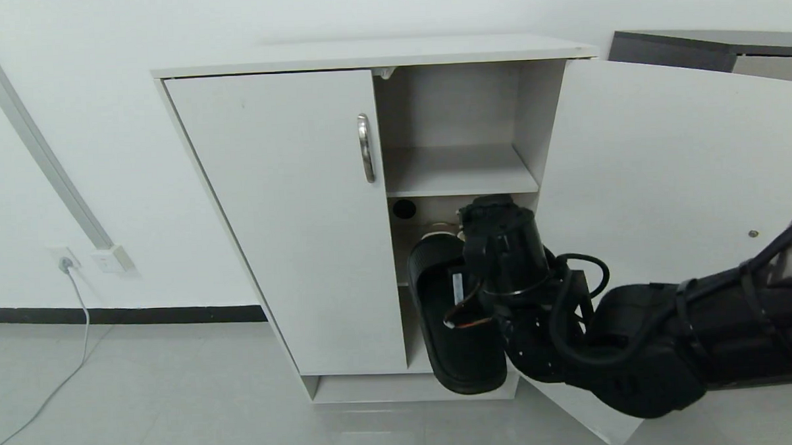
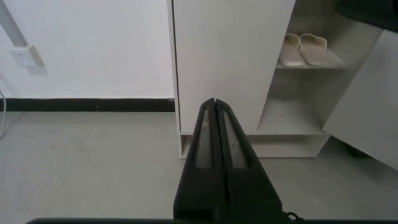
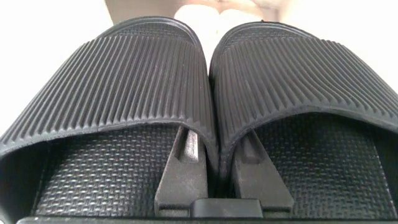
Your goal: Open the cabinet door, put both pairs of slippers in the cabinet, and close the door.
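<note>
Right claw grasps the black slippers, pinching their inner edges together | pair in front of cabinet opening, toes inward | beige slippers shelved inside | advice: push inside, level, then release | left claw clenched, empty

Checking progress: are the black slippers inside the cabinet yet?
Not yet: the right gripper holds the black slippers in front of the open cabinet.

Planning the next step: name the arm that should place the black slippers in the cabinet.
Right. The right gripper is shut on the black slippers at the open side of the cabinet. The left gripper is shut, empty and back from the cabinet.
</note>
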Tool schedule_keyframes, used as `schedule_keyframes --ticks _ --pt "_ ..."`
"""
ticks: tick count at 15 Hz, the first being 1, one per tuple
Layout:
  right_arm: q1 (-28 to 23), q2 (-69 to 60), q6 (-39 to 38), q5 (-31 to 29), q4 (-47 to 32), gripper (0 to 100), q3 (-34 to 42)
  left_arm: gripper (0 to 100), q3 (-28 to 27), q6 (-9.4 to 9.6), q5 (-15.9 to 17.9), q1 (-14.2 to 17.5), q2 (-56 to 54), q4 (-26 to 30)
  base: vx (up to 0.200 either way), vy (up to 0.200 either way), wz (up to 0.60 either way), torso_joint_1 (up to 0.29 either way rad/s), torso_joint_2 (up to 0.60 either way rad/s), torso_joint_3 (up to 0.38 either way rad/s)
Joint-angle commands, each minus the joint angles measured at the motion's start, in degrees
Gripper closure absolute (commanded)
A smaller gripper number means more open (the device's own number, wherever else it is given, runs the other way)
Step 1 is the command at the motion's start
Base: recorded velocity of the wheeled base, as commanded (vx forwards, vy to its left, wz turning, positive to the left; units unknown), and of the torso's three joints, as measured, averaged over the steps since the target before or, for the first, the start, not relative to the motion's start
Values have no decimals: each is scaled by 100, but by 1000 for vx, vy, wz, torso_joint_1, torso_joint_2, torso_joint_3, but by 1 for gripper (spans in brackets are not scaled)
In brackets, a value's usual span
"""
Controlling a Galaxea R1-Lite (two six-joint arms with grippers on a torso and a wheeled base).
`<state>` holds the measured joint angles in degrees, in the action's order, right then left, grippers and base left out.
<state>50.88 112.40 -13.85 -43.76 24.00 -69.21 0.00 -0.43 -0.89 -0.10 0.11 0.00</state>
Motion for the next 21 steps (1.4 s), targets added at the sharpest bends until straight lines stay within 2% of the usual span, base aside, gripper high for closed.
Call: schedule_keyframes --ticks 1,4,12,21 --pt "1 -34 -276 -335 -897 100 -1157 100 0 -1 1 1 -2 0 0 0 0 0 0 0" --pt "-43 -7 -276 -343 -1310 100 -1491 100 0 -1 -8 10 -2 0 0 0 0 0 0 0" --pt "-219 72 -197 -335 -1346 100 -1587 100 0 8 -8 1 -2 0 0 0 0 0 0 0" --pt "-246 72 -188 -335 -1337 100 -1614 100 0 8 -8 10 -2 0 200 0 0 1 3 4"
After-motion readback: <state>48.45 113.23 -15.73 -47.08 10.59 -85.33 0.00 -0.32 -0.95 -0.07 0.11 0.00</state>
